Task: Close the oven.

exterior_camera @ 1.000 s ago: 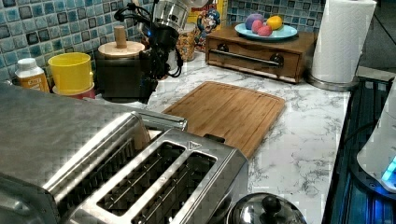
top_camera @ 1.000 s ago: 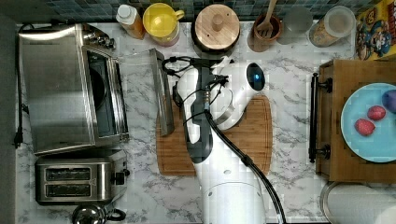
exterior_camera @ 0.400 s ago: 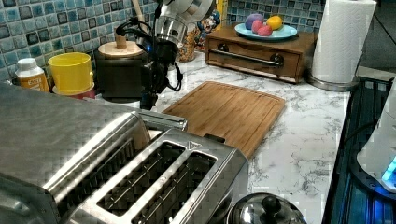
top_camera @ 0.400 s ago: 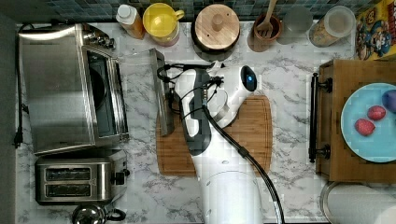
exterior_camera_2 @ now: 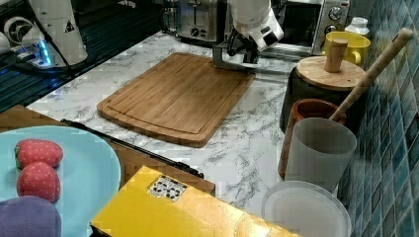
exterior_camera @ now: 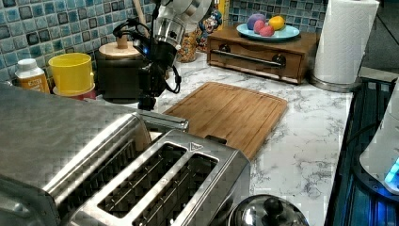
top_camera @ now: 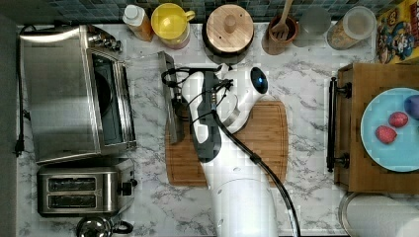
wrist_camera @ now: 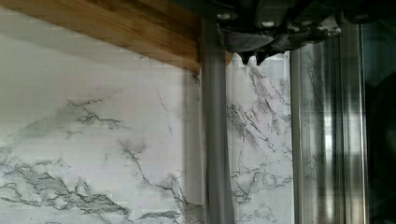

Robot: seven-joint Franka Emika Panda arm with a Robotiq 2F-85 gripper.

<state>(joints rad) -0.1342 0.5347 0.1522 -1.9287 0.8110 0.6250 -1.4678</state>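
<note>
The oven [top_camera: 59, 94] stands at the top view's left with its dark cavity exposed and its glass door [top_camera: 148, 89] folded down flat over the marble. The door's bar handle [top_camera: 169, 116] lies along the edge nearest the cutting board. My gripper [top_camera: 177, 102] hangs low right at that handle, on the cutting-board side. From the left view the gripper [exterior_camera: 147, 101] sits just above the handle [exterior_camera: 162, 121]. In the wrist view the grey handle [wrist_camera: 215, 140] runs past my fingertips [wrist_camera: 246, 57], which are together with nothing between them.
A two-slot toaster [top_camera: 84, 190] sits beside the oven, with a kettle lid [top_camera: 94, 228] past it. The wooden cutting board [top_camera: 257, 143] lies under my arm. A yellow mug [top_camera: 170, 19], a lidded canister [top_camera: 230, 27] and a wooden drawer box [top_camera: 353, 123] line the counter.
My arm has swung toward the top view's left and the gripper has come down a little, close by the door handle. The door has stayed open.
</note>
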